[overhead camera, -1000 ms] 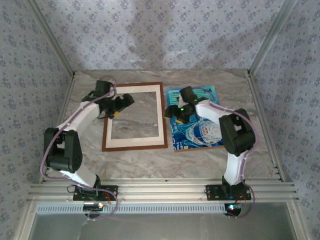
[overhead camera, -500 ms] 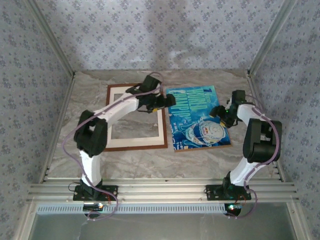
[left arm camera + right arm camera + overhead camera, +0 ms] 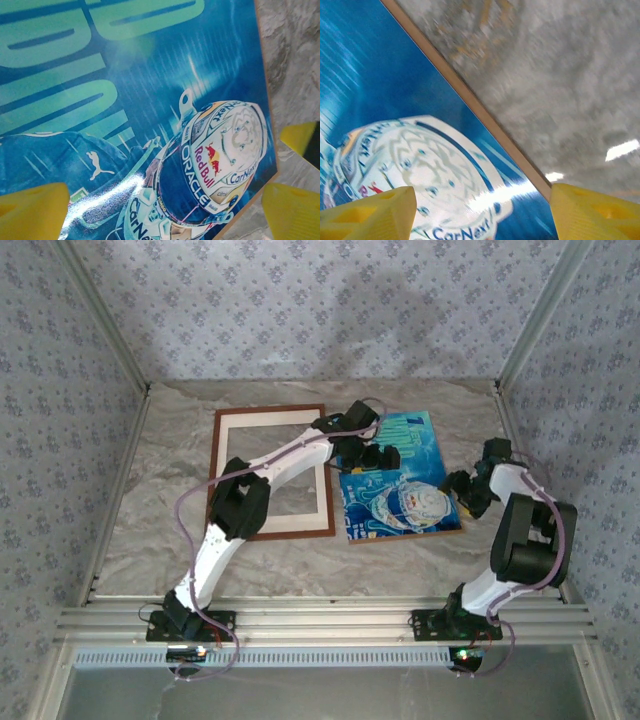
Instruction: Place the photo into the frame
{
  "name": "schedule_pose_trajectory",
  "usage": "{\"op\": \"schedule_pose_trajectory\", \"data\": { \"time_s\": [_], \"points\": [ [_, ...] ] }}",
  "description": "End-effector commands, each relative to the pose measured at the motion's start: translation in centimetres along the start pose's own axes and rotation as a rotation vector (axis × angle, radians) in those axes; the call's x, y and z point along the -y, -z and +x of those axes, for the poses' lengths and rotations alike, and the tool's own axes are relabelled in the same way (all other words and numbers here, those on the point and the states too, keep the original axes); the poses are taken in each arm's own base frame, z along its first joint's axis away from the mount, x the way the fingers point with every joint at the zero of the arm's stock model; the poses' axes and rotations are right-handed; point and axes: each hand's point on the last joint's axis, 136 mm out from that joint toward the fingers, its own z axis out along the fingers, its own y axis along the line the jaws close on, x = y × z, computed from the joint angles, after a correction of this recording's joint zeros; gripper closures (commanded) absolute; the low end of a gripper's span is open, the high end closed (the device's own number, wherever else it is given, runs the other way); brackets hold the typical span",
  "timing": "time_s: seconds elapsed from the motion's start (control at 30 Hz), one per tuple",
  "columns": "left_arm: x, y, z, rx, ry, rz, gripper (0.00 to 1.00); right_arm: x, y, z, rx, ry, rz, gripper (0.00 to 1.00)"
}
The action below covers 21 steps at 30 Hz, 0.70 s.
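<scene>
1. At the left of the top view, the frame is laid flat on the marble tabletop. Its reddish-brown moulding encloses a cream mat border. Bare marble is seen through the opening, so the insertion is judged not yet begun.
2. The left arm is stretched across the frame's far right corner, and the left gripper is held above the photo, over its far left part. In the left wrist view its yellow fingertips are spread wide, with nothing pinched between them.
3. The photo is laid flat just beside the frame's right moulding. Its long axis runs from near to far, roughly parallel to the frame's long sides but slightly skewed. The opening therefore lies to the left of both grippers.
4. On the white helmet, "ORACLE", "RedBull" and "CarNext" can be read, and a Puma cat logo is seen on the dark blue shirt. The large pale lettering is cropped and cannot be made out.
5. The right gripper is placed at the photo's right edge. In the right wrist view its fingertips are parted. One is over the print and the other over the marble, with the thin brown edge between them and nothing gripped.
6. The coming move is judged to turn on a leftward shift over the right moulding, with the long axis squared to the opening. The right gripper is better placed at the free edge, and the left is nearer the frame.
</scene>
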Motion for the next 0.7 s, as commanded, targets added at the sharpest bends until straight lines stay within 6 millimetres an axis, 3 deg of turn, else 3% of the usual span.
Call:
{"op": "schedule_pose_trajectory", "data": {
  "time_s": [0.0, 0.17, 0.5, 0.67],
  "points": [
    [-0.9, -0.7, 0.8, -0.056, 0.003, -0.018, 0.01, 0.8, 0.5, 2.3, -0.037, -0.014, 0.013, 0.28],
    [-2.1, -2.0, 1.6, -0.092, 0.010, -0.038, 0.01, 1.7, 0.3, 3.8, -0.062, -0.021, 0.032, 0.28],
    [-3.5, -3.7, 3.0, -0.146, 0.025, -0.057, 0.01, 2.3, -0.4, 3.2, -0.051, 0.024, 0.062, 0.28],
    [-4.1, -4.5, 3.7, -0.171, 0.037, -0.062, 0.01, 0.2, -1.5, 4.0, -0.075, 0.030, -0.030, 0.28]
  ]
}}
